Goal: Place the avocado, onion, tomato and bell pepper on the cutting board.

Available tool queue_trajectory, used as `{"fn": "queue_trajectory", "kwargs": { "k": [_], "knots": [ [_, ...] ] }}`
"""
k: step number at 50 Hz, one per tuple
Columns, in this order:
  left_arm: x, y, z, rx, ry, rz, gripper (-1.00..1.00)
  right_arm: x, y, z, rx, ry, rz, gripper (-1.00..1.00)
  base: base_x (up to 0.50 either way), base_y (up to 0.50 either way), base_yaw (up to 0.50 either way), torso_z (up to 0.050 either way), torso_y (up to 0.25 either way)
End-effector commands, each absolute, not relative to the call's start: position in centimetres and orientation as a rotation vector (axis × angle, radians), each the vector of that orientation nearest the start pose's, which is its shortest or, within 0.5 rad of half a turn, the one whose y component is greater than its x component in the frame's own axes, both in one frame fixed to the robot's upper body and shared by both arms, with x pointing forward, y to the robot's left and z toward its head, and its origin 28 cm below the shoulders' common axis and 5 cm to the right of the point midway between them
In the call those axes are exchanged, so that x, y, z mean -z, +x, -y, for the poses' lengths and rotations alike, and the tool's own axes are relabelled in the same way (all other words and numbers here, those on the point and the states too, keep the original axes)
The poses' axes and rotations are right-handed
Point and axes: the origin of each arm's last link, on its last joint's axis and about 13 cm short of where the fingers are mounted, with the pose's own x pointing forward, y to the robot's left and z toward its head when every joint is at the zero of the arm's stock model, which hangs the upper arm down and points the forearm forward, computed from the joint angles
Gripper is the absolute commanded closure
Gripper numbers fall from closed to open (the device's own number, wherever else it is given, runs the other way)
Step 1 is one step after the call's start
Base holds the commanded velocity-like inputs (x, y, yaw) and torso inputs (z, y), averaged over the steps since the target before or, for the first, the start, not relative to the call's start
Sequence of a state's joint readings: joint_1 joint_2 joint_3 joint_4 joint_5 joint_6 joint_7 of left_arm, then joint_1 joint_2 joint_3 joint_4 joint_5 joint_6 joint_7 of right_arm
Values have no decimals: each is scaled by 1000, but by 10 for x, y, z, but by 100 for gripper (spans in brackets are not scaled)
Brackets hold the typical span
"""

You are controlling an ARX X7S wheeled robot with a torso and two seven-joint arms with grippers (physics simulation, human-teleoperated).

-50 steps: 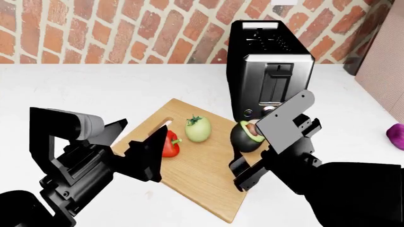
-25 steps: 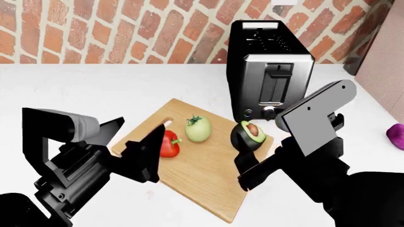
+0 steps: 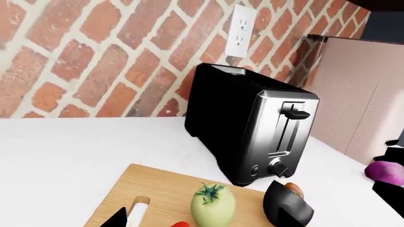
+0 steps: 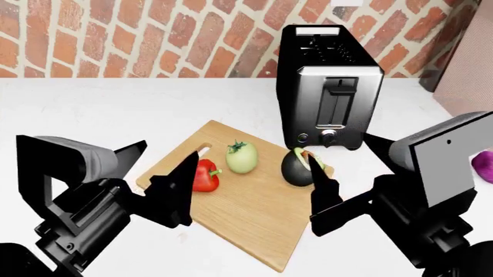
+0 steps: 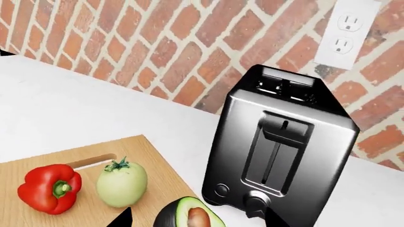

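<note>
The cutting board [image 4: 246, 214] lies in front of the toaster. On it are the red bell pepper [image 4: 205, 175], the pale green tomato [image 4: 241, 157] and the halved avocado [image 4: 297, 167] at its right edge, pit up. The purple onion [image 4: 484, 166] lies on the counter at the far right, off the board. My left gripper [image 4: 158, 173] is open and empty, just left of the pepper. My right gripper [image 4: 347, 173] is open and empty, right of and above the avocado. The right wrist view shows the avocado [image 5: 189, 215] between the open fingertips, with the tomato [image 5: 122, 184] and pepper [image 5: 49, 188] beyond.
A black and chrome toaster [image 4: 329, 86] stands just behind the board's right end, close to the avocado. A brick wall [image 4: 115, 34] with an outlet [image 5: 348, 33] runs behind the white counter [image 4: 92, 109]. A pinkish panel [image 4: 470, 75] stands at the far right.
My right gripper has drawn back from the avocado, up and to the right. The avocado stays on the board's right edge. My left arm has shifted slightly down and left.
</note>
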State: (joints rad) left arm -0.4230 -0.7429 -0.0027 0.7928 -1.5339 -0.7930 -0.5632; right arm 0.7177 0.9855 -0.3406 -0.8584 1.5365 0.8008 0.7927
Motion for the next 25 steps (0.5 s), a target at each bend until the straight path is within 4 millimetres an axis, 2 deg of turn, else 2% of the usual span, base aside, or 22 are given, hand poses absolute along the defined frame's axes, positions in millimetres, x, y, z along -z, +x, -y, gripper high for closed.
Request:
{"fn": "queue_trajectory", "kwargs": {
  "k": [1, 8, 25],
  "knots": [
    [-217, 177, -239, 464, -170, -35, -100, -234, 164, 135, -309, -123, -21, -100, 0, 0, 0, 0, 0],
    [-217, 178, -239, 459, -164, -37, -100, -232, 167, 135, -315, -119, -31, -100, 0, -46, 0, 0, 0],
    [-222, 175, -236, 482, -147, -38, -100, -232, 163, 136, -330, -132, -33, -100, 0, -493, 0, 0, 0]
  ]
}}
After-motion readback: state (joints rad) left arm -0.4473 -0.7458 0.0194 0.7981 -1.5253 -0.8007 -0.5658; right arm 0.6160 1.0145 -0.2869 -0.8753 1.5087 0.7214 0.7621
